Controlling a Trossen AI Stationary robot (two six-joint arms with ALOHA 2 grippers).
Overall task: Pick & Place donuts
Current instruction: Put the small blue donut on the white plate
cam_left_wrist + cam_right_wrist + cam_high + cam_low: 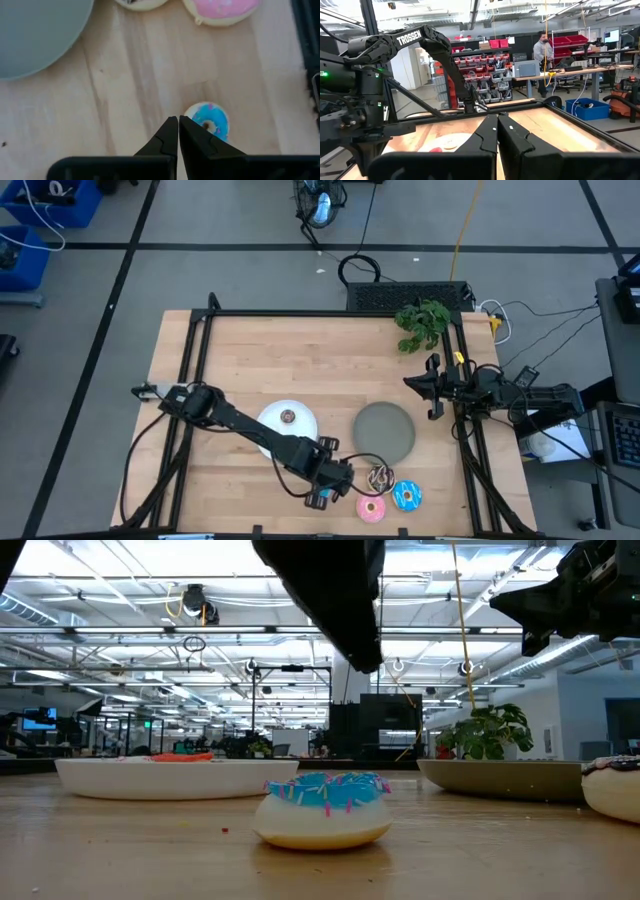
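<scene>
My left gripper (178, 120) is shut and empty, pointing down near the table's near edge (325, 492), raised above the tiny blue donut (210, 121) that lies flat on the wood (325, 810). Just to its right lie the drizzled dark brown donut (380, 477), the pink donut (372, 508) and the larger blue donut (407, 496). A tiny brownish ring (288, 417) rests on the white plate (272, 430); something small and red (436, 149) lies on that plate too. My right gripper (498, 119) is shut and waits in the air by the right edge (432, 385).
The grey plate (384, 430) lies bare right of the white plate. A green plant (422, 320) stands at the far right corner. Black frame rails run along the table's left, far and right sides. Bare wood spans the far half of the table.
</scene>
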